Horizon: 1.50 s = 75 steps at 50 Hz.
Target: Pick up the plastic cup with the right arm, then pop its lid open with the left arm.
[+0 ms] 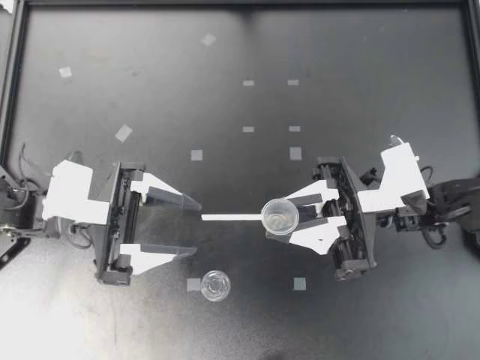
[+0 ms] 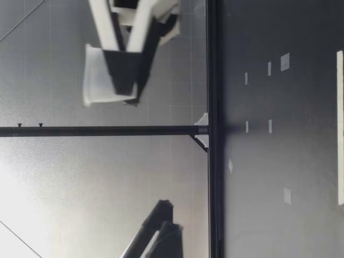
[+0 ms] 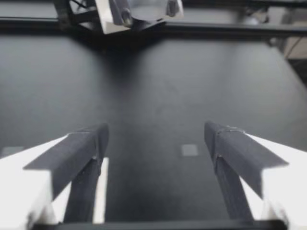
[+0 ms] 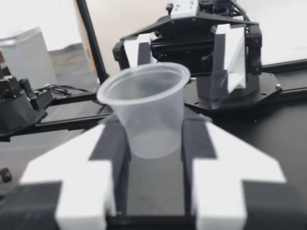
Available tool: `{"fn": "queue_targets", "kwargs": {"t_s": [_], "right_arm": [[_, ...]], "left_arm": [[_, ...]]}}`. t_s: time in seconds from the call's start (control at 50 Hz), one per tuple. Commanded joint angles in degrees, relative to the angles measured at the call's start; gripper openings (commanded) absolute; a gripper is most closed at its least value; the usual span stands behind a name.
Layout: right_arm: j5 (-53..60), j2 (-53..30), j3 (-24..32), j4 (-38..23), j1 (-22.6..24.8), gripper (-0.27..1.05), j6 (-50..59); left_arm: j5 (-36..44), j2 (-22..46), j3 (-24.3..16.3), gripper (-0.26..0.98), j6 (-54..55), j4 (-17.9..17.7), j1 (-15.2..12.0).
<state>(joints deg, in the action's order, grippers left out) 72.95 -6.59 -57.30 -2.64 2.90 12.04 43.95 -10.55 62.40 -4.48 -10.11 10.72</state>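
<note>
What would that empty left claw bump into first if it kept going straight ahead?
Probably the clear plastic cup held in my right gripper, which faces my left gripper; only a flat white strip lies between. Heights are unclear, so it might pass underneath.

This is a robotics lab bench. A black table [image 1: 360, 45] sits inside a dark metal frame [image 1: 15, 75], with small grey tape squares [image 1: 196, 155] stuck across the tabletop. My left gripper [image 1: 196, 226] and my right gripper [image 1: 276, 217] reach in from the table's opposite sides, and loose cables [image 1: 22, 187] hang at its edge.
</note>
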Motion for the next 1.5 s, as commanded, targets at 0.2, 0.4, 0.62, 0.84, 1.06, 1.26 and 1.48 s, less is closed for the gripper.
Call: {"fn": "queue_targets", "kwargs": {"t_s": [0.2, 0.4, 0.62, 0.84, 1.06, 1.26, 1.48], "right_arm": [[-1.49, -0.44, 2.29, -0.26, -0.09, 0.24, -0.18], [-2.81, -0.53, 2.29, -0.09, -0.09, 0.24, -0.18], [-3.43, -0.44, 2.29, -0.26, -0.18, 0.24, -0.18], [-4.75, -0.26, 2.37, -0.26, -0.09, 0.24, -0.18], [-5.01, -0.18, 2.46, -0.26, -0.09, 0.24, -0.18], [-4.92, -0.26, 2.46, -0.26, -0.09, 0.24, -0.18], [-4.92, -0.35, 2.55, -0.26, -0.09, 0.24, -0.18]], "left_arm": [[1.85, -0.35, -1.14, 0.71, -0.88, -0.88, 0.0], [1.76, -0.44, -1.41, 0.71, -1.05, -0.88, 0.0], [1.76, -0.44, -1.41, 0.71, -1.14, -0.88, 0.0], [1.49, -0.44, -1.41, 0.71, -1.23, -0.88, 0.0], [1.49, -0.44, -1.49, 0.71, -1.32, -0.88, 0.0], [1.41, -0.44, -1.49, 0.71, -1.32, -0.88, 0.0], [1.41, -0.53, -1.49, 0.71, -1.32, -0.97, 0.0]]}}
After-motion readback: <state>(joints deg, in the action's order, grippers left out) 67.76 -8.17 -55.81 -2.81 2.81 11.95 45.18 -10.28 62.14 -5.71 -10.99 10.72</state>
